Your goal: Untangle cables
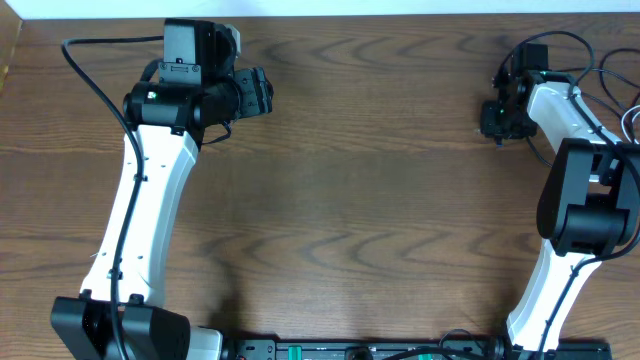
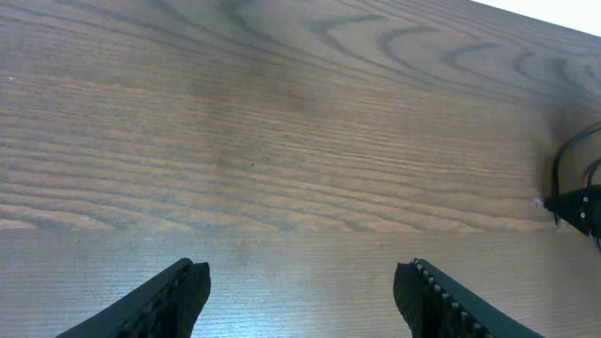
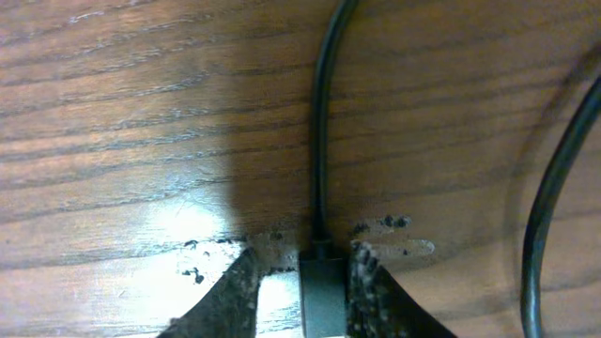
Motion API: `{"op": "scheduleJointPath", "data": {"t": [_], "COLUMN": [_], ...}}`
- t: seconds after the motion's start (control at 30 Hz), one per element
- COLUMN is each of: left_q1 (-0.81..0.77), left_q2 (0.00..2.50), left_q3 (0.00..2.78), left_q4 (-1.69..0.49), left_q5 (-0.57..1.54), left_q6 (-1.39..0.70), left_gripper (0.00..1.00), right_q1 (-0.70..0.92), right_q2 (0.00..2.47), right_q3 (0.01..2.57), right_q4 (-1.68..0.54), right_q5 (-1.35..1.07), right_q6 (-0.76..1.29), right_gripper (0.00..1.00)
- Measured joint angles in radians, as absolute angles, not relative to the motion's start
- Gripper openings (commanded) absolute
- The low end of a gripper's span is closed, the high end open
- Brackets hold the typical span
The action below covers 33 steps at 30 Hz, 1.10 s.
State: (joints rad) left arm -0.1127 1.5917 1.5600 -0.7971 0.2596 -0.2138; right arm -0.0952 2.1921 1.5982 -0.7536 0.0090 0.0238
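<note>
**One plug between open fingers, one arm idle**

One end of the tangle is almost in hand. The right gripper (image 3: 313, 274) is closing on the small dark plug (image 3: 322, 299) of a black cable (image 3: 319, 122), whose cord runs straight away from the fingertips across the table (image 1: 360, 200). A second black cable (image 3: 551, 192) curves past on the right of that view, apart from the first cord. Whether the two cross further on is out of sight, and a bit of white cord shows at the right edge of the overhead view.

My read is that this is the separating step: one end about to be secured, then drawn free. Once it is held, the next move calls for a slow pull away from the loops, watching that the cord slides rather than tightens a knot, with the other arm likely needed to pin the rest down.

From overhead, the right arm reaches to the far right part of the table, wrist bent low so the fingers sit at the surface. The left gripper (image 2: 302, 279) hovers over bare wood left of the middle, jaws spread wide and holding nothing, well apart from the cables.
</note>
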Motion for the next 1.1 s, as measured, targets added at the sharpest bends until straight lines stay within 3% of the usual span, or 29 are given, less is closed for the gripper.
{"op": "scheduleJointPath", "data": {"t": [0.43,0.9,1.1], "left_q1": [-0.113,-0.113,-0.113], "left_q2": [1.592,1.592,1.592], "left_q3": [1.560,1.560,1.560], "left_q4": [-0.797,-0.798,-0.797], "left_q5": [0.260,0.260,0.260], "left_q6": [-0.214,-0.214,-0.214], "left_gripper": [0.69,0.69,0.69], "right_q1": [-0.132,-0.165,-0.269], "right_q2": [2.195,2.198,2.202], "right_q3": [1.649,1.873,2.034], "right_q4": [-0.841,-1.001,-1.112], "right_q5": [0.027,0.032,0.030], "right_q6": [0.068,0.070,0.072], "right_gripper": [0.09,0.05,0.03]}}
